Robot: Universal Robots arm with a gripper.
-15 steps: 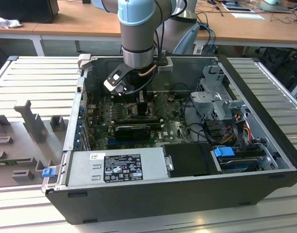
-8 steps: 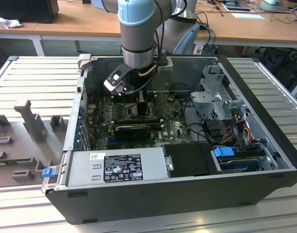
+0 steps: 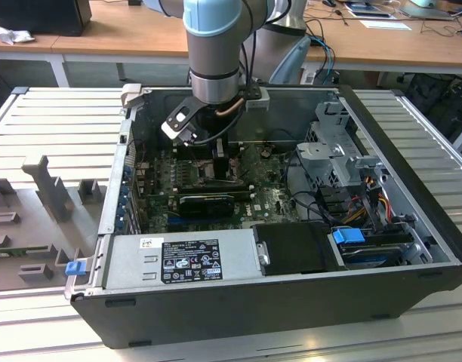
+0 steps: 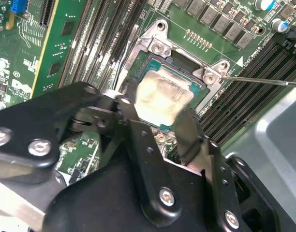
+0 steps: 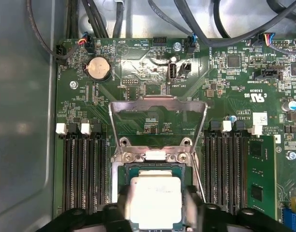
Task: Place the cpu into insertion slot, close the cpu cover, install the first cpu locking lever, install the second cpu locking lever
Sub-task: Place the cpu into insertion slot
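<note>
Black jaws stand open around the cpu [image 5: 155, 202] at the insertion slot [image 4: 181, 59], upper middle of the exterior view; seated or not, I cannot tell. The cpu cover [image 5: 157, 102] stands open, a locking lever [image 4: 262, 81] unlatched: three steps remain.

Ribbed metal table [image 3: 61, 124] carrying an open computer case [image 3: 276, 305]. A grey moulded fixture [image 3: 46, 196] lies beside it, at the exterior view's left.
</note>
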